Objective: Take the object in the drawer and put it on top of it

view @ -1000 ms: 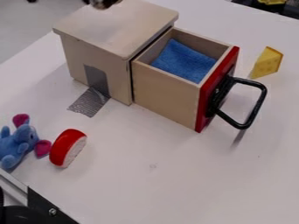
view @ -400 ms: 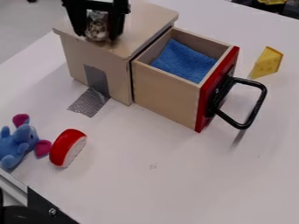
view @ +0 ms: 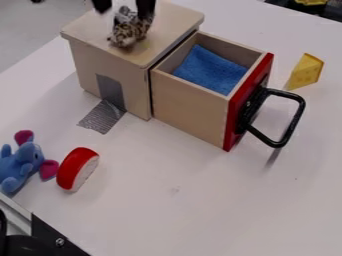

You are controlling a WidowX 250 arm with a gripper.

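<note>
The black gripper (view: 124, 6) hangs at the top edge of the view, over the wooden box (view: 87, 30), its two fingers spread apart with a gap between them. Just below, on the box's flat top, lies the small spotted toy (view: 129, 31), mottled brown, cream and black, with a fuzzy look and a lumpy shape; its upper part overlaps one fingertip in the view, and whether they touch I cannot tell. The box is smooth, pale wood with straight edges. Grey, ribbed-looking tape (view: 103, 117) runs down its front wall and onto the smooth white table (view: 194, 220). Beside the box, the deep wooden drawer (view: 187, 107) stands pulled out, holding a crumpled, soft-looking blue cloth (view: 210, 70). Its red front panel (view: 234, 122) bears a rounded black handle (view: 294, 122) that juts out over the table. Near the handle, beyond it, stands a yellow cheese wedge (view: 306, 72) dotted with shallow pits. Toward the lower left of the view, a blue plush animal (view: 19, 165) with magenta ears lies near a thick red-and-white disc (view: 77, 169) tipped on its edge. A metal rail (view: 15, 214) and a dark bracket (view: 57, 240) cut across the bottom left corner.
</note>
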